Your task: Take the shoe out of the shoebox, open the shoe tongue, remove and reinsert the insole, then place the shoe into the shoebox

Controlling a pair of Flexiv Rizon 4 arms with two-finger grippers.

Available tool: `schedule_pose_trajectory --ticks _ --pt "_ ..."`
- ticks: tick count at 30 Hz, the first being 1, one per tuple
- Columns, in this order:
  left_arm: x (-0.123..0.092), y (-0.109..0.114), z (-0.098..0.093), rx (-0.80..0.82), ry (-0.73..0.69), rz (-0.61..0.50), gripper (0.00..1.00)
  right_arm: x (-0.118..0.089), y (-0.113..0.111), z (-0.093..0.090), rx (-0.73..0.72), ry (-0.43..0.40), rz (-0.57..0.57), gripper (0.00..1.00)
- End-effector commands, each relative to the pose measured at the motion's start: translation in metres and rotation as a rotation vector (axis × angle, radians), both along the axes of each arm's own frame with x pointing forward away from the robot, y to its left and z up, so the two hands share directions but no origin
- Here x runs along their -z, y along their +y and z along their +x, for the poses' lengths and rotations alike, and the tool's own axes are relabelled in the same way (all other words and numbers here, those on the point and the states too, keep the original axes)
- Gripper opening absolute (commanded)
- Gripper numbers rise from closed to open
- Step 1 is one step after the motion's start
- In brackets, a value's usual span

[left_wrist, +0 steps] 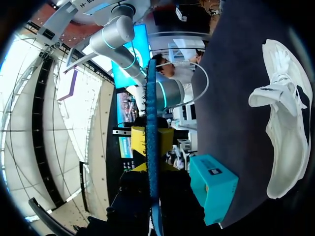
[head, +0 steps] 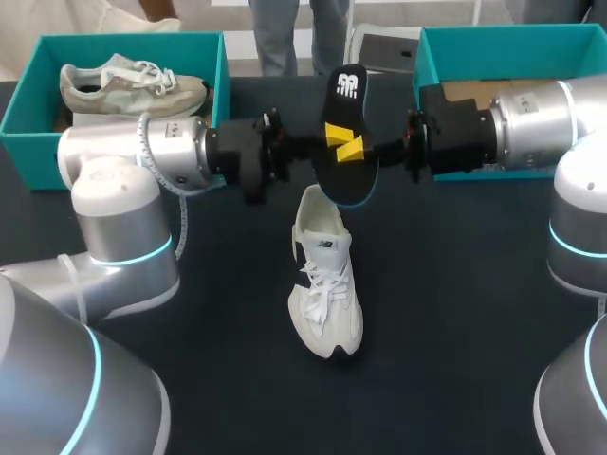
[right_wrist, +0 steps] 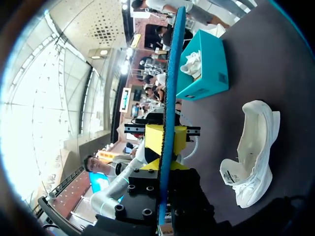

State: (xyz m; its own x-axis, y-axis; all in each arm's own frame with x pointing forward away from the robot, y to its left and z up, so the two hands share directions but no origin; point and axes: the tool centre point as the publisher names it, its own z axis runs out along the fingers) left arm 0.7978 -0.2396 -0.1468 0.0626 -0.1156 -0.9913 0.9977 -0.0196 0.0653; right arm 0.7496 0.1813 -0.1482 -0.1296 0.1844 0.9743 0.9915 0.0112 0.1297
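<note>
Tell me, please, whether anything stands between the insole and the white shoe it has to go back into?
Nothing visible does. The left hand and right hand hold the insole in the air by the white shoe's heel end. The shoe lies on the table with its opening uncovered.

White shoe [head: 325,284] mid-table, left shoebox [head: 27,152], right shoebox [head: 512,43] far back, gaps between

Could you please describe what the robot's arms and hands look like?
The left arm and right arm are silver tubes with blue joint rings and black wrists; a pale cable loops along the left. The left hand and right hand have yellow fingertips.
</note>
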Motion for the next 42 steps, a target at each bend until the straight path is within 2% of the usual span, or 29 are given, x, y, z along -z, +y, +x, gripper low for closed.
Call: schedule_pose_trajectory --ticks 1,7,9,10,15,19,25,26,32,36,38,42 --pt "0.000 -0.002 -0.004 0.003 -0.001 -0.005 0.00 0.000 0.002 0.000 0.004 0.000 -0.002 0.00" --pt "-0.001 -0.001 -0.006 0.002 0.021 -0.009 0.00 0.000 0.001 0.001 -0.001 0.001 -0.007 0.00" --pt "-0.004 0.000 -0.005 -0.003 0.028 -0.003 0.59 0.000 -0.001 0.002 0.001 -0.004 -0.018 0.00" --pt "-0.006 0.001 -0.005 -0.008 0.037 -0.009 0.98 0.000 -0.002 0.003 0.003 -0.006 -0.019 0.00" --pt "-0.023 0.015 0.002 -0.014 0.119 -0.013 1.00 -0.002 -0.011 0.005 0.033 -0.023 -0.044 0.00" --pt "-0.029 0.032 0.011 -0.043 0.203 0.054 1.00 -0.003 -0.020 0.009 0.055 -0.045 -0.057 0.00" --pt "-0.028 0.062 0.016 -0.082 0.478 0.213 1.00 -0.007 -0.031 0.022 0.106 -0.179 -0.073 0.00" --pt "-0.026 0.067 0.016 -0.080 0.533 0.253 1.00 -0.007 -0.032 0.025 0.111 -0.200 -0.073 0.00" --pt "-0.009 0.088 0.017 -0.120 0.812 0.338 1.00 -0.002 -0.031 0.036 0.093 -0.312 -0.096 0.00" --pt "0.004 0.096 0.015 -0.129 0.973 0.360 1.00 -0.006 -0.031 0.043 0.109 -0.433 -0.096 0.00" --pt "0.016 0.099 0.013 -0.144 0.989 0.397 1.00 -0.007 -0.031 0.046 0.115 -0.503 -0.096 0.00" --pt "0.041 0.103 0.008 -0.162 1.122 0.428 1.00 -0.010 -0.026 0.052 0.101 -0.628 -0.073 0.00"
